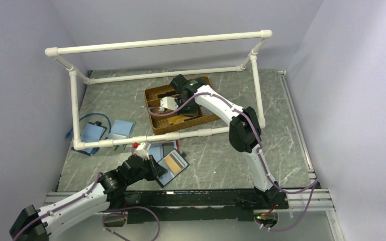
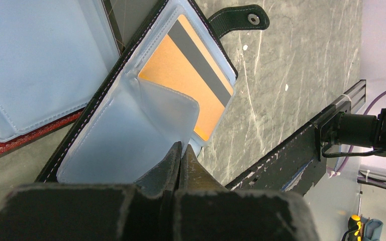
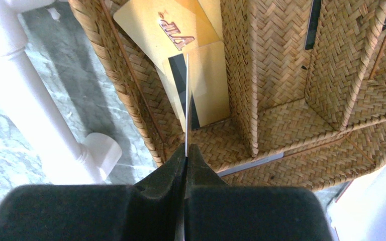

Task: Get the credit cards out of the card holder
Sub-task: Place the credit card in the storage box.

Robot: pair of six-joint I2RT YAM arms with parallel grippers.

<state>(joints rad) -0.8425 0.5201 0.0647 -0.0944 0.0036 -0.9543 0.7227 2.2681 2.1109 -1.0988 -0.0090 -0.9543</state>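
Top external: fixed, high, behind the arm bases. Faces down and forward, far off, so the whole tabletop (image 1: 221, 155) is in frame with the woven basket (image 1: 181, 126) mid-far.

Left wrist: very close. Looks along the left gripper (image 2: 180, 150) down onto the open card holder (image 2: 110, 130), on the basket's near side.

Right wrist: very close, right above the basket. Looks past the right gripper (image 3: 186, 150) and an edge-on credit card (image 3: 186, 100) into the basket's compartments.

Overlap: top and right wrist share the basket and the white pipe (image 3: 35, 95) beside it. Top and left wrist share the card holder and the black base rail (image 2: 281, 160) nearer than the basket.
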